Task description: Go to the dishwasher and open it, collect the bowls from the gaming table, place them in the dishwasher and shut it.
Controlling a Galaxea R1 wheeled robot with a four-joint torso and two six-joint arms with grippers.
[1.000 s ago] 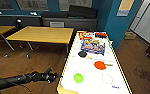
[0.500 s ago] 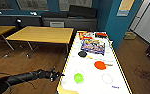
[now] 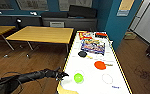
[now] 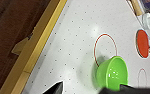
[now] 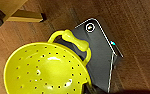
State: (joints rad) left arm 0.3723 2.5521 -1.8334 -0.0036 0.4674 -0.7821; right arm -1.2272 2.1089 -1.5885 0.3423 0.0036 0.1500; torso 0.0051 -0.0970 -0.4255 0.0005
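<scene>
No writing on the game boxes (image 3: 92, 45) or on the wall posters can be read. The gaming bench (image 3: 91, 72), a long white top with a yellow-wood edge, carries in the head view one yellow-green bowl (image 3: 78, 78) near its near left corner, one orange-red round item (image 3: 100, 65) further along toward the middle, a black paddle (image 3: 83, 53) beyond that, and a cluster of colourful boxes at the far end. Thin red circles are printed on the white top, one just beside the green bowl and one (image 3: 107, 78) to its right. The left gripper (image 3: 62, 74) reaches over the bench's left edge, close to the green bowl; in the left wrist view the bowl (image 4: 112, 72) stands upright on the dotted white surface between two dark finger parts, one finger (image 4: 54, 88) well apart from it, so the jaws look wide open and empty. The right wrist view shows a yellow perforated colander-like bowl (image 5: 44, 68) with a looped handle, held close under the camera above the wooden floor (image 5: 136, 27); whether the right jaws are closed on it cannot be told. To the left of the gaming bench there is open wooden floor, then a plain yellow-wood bench (image 3: 42, 34).
</scene>
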